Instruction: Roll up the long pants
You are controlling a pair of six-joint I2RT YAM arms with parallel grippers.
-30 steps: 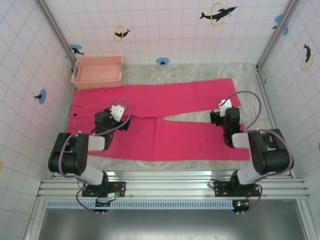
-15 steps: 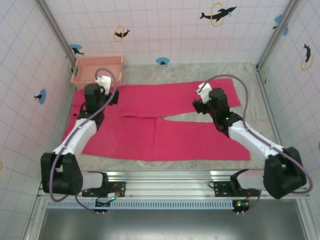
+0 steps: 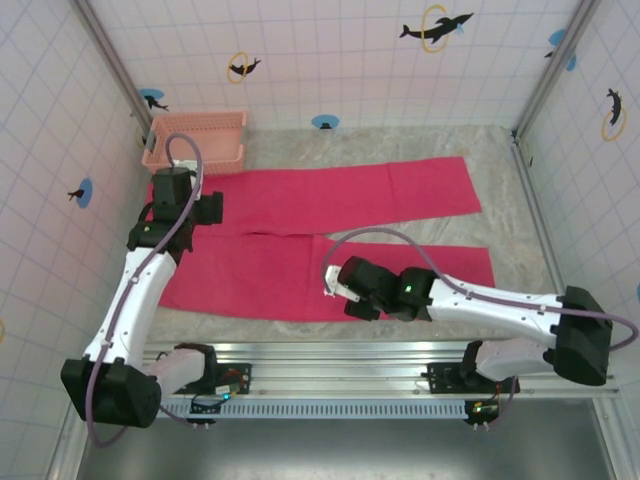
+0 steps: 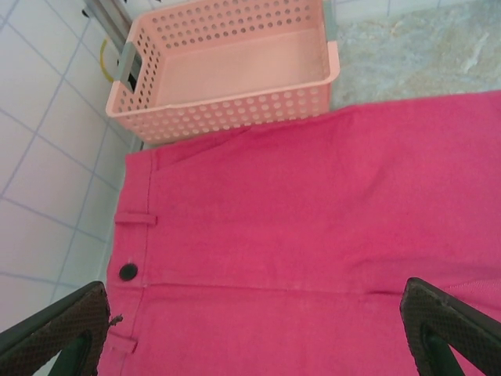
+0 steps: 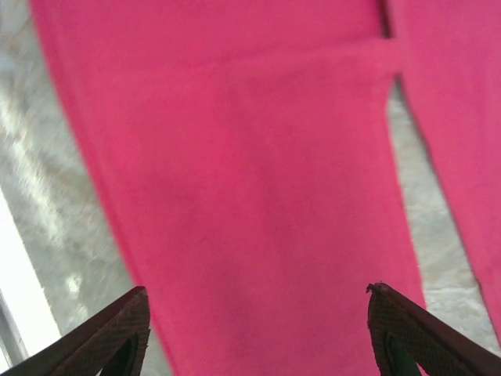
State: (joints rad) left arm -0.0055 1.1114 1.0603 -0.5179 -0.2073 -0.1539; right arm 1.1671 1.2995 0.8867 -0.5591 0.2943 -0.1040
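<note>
Now the right arm has swung a long way since half a second ago. It was up over the far leg, and it now lies low across the near side of the table [image 3: 505, 150]. The right gripper [image 3: 345, 285] is above the near leg, close to where the two legs split. From its wrist camera I see the right gripper [image 5: 258, 341] with its fingers spread wide, nothing between them, and only red cloth and a strip of grey table below.

The left gripper [image 3: 187, 210] has shifted a little toward me and to the left, and it stays above the waist end. Its own camera shows the left gripper [image 4: 250, 345] wide open too, holding nothing, with the waistband and a dark button [image 4: 127, 271] beneath it.

The long pants [image 3: 330, 235] have not moved. They lie flat and unrolled, with the waist at the left and both legs running off to the right. The waist edge sits just beside the pink basket [image 3: 195, 142] in the far-left corner.
</note>
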